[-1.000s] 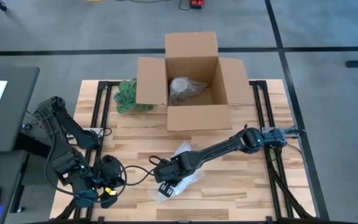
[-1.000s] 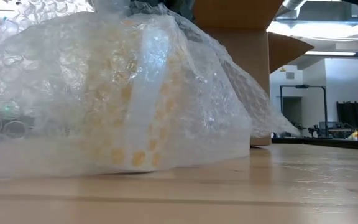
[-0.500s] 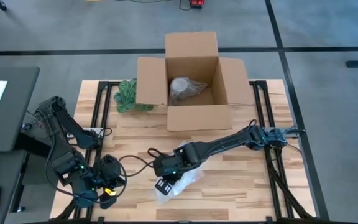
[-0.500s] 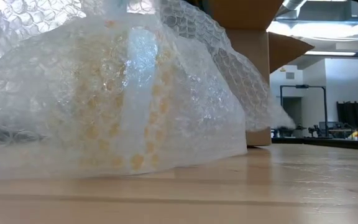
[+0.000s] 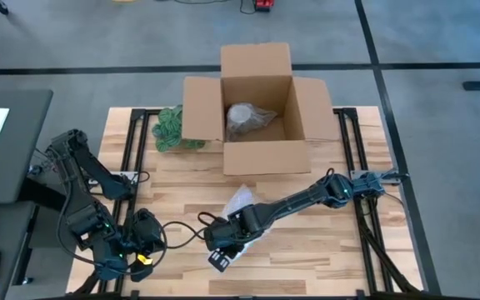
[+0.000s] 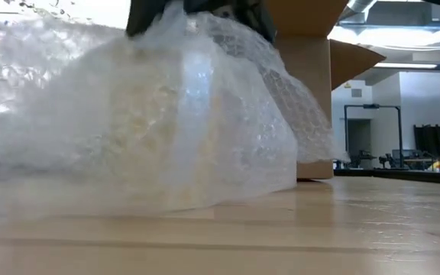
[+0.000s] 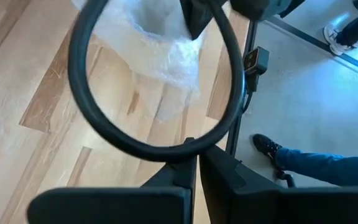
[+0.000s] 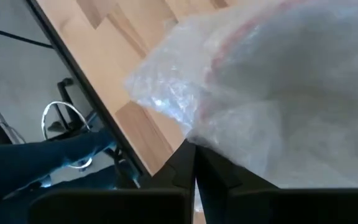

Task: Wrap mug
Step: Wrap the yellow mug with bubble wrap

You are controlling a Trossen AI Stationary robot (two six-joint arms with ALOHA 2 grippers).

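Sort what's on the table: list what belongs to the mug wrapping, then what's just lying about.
Belongs to the job:
bubble wrap bundle, yellowish shape faintly showing inside
right gripper, on the bundle

Lying about:
cardboard box, open, a wrapped item inside
green bundle beside the box
left gripper, parked at the table's near left corner

The light wooden slatted table point(image 5: 323, 242) carries an open brown cardboard box point(image 5: 257, 112) at the middle of its far edge. A green crumpled bundle point(image 5: 169, 127) lies just beside the box toward the far left corner, and a clear bubble-wrap bundle point(image 5: 242, 200) lies near the middle of the front edge.
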